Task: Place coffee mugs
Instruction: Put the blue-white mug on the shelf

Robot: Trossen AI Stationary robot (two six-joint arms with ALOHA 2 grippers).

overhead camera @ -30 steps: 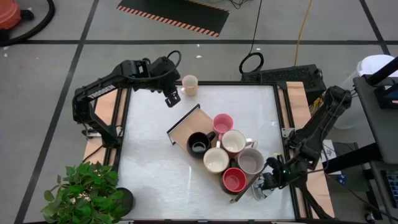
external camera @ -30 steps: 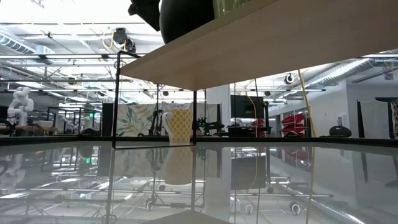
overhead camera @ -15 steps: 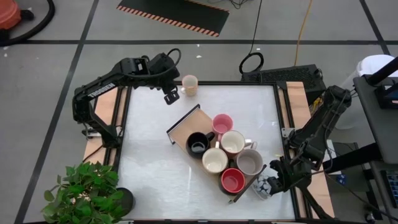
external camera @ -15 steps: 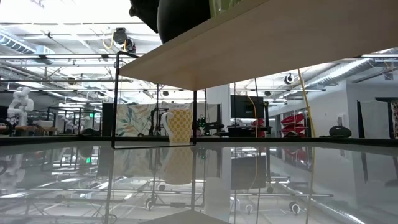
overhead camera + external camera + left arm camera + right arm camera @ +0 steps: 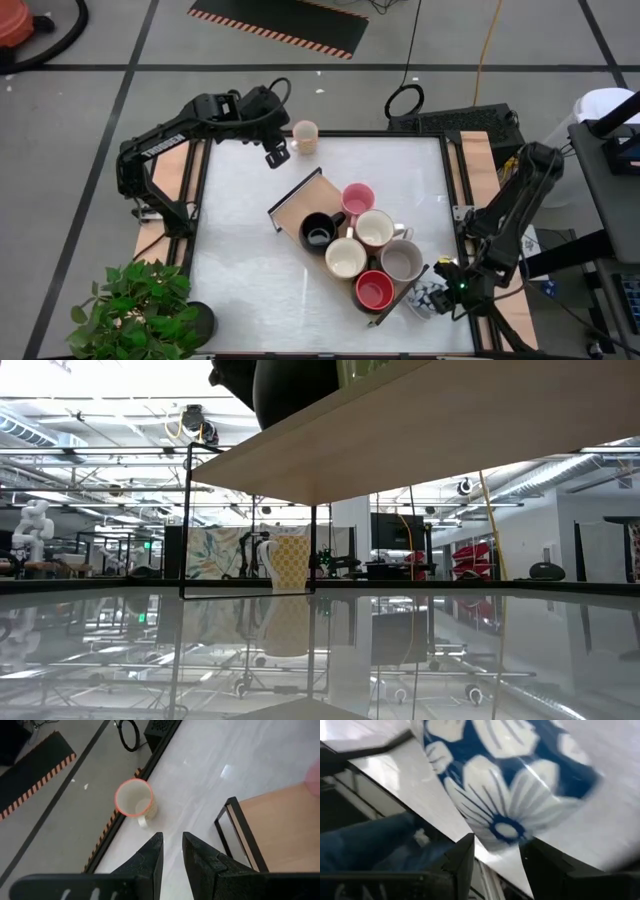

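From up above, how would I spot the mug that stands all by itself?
Start at the wooden tray mid-table, crowded with mugs. Go to the table's far edge, beside the left gripper: the cream mug stands there alone, off the tray, patterned, unlike the plain ones.

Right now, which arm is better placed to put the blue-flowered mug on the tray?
Right. The right gripper is at the blue-flowered mug, beside the wooden tray's near end. The left gripper hangs by the cream mug at the far edge.

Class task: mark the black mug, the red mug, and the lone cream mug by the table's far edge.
black mug [image 5: 319, 234], high view, dark inside of its bowl.
red mug [image 5: 376, 290], high view, middle of its bowl.
cream mug [image 5: 133, 798], left wrist view, pale inside of its bowl.
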